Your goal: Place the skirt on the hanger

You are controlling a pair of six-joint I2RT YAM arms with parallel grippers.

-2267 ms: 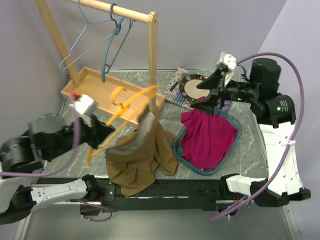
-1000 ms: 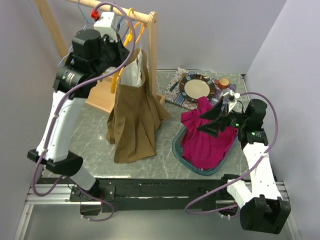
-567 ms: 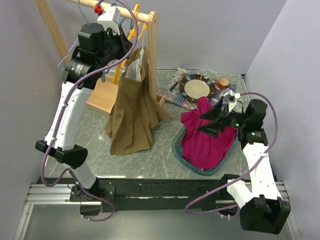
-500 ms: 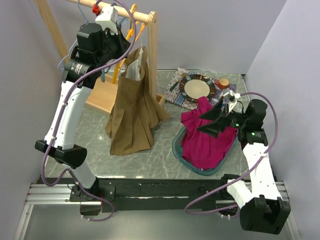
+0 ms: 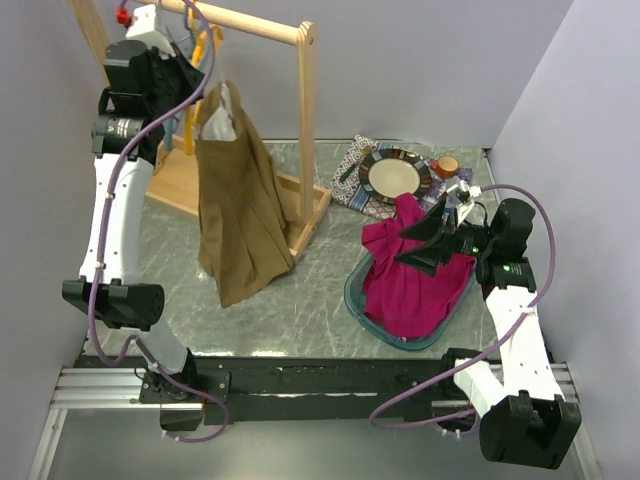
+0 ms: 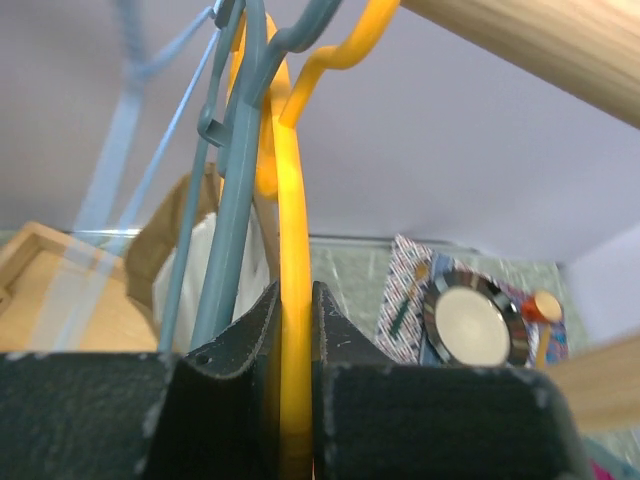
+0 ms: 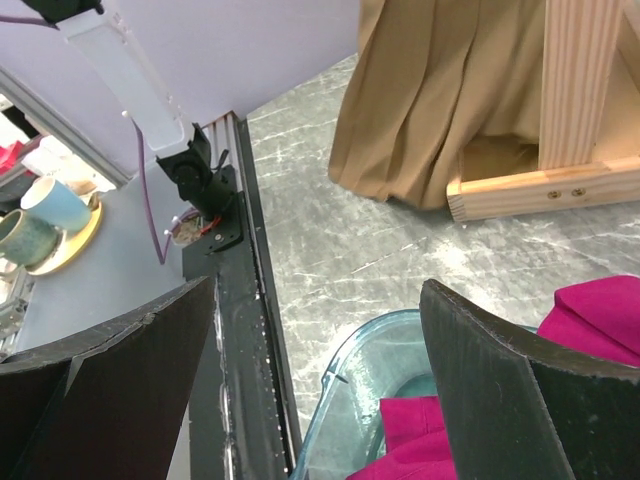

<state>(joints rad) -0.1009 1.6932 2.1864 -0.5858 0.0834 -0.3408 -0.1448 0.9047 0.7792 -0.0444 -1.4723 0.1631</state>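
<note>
Brown skirt (image 5: 235, 220): hanging from yellow hanger (image 6: 290, 200), upper left; left gripper (image 6: 293, 330) pinching hanger at wooden rail (image 5: 255, 24), release likely remaining; right gripper (image 7: 320, 330) gaping wide.

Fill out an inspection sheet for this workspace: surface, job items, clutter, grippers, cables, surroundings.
Surface: grey marbled table, no spills seen.
Job's things: brown skirt hangs from the yellow hanger, raised to the wooden rail; whether the hook is seated cannot be told.
Clutter: clear tub holding a magenta garment; plate on a patterned cloth; blue hangers on the rail.
Grippers: left gripper shut on the yellow hanger; right gripper open over the tub, holding nothing.
Cables: purple cable loops along each arm, not snagged on anything.
Surroundings: lilac walls; cups beyond the table edge.
</note>
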